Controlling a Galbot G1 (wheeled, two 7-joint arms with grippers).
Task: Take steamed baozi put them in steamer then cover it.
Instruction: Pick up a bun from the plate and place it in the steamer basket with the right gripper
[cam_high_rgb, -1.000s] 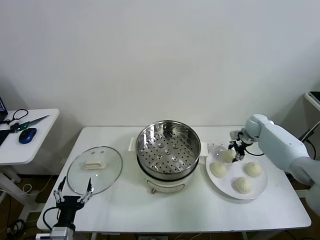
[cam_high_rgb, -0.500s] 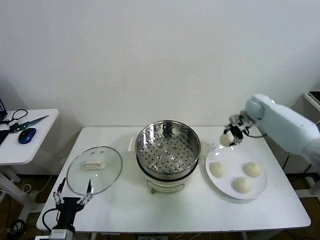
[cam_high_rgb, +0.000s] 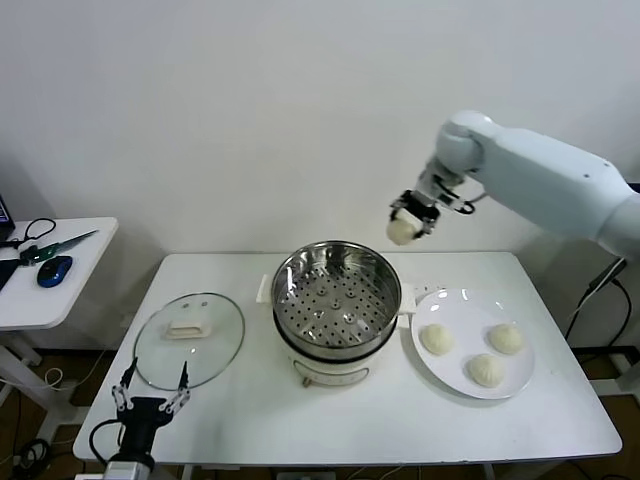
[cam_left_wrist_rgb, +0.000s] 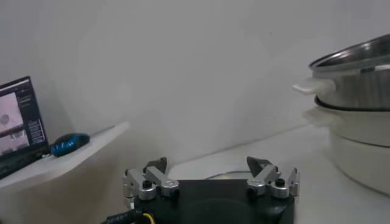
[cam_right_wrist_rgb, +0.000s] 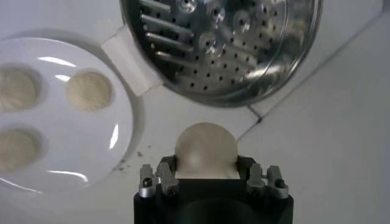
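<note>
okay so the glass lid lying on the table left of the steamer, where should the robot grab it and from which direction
Grip the small white handle at the centre of the glass lid, coming straight down from above. The lid lies flat on the table, dome up, so its rim hugs the surface while the handle stands proud. The open left gripper waits at its near edge.

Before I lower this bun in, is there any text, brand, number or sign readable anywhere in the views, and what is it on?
No text can be read in any view.
Laptop screen on the side table: shows an image and some small rows that may be text, too blurred to read.
Steamer: no brand or label shows on its steel pot or white base.
Glass lid, white plate, held baozi: no markings.
</note>
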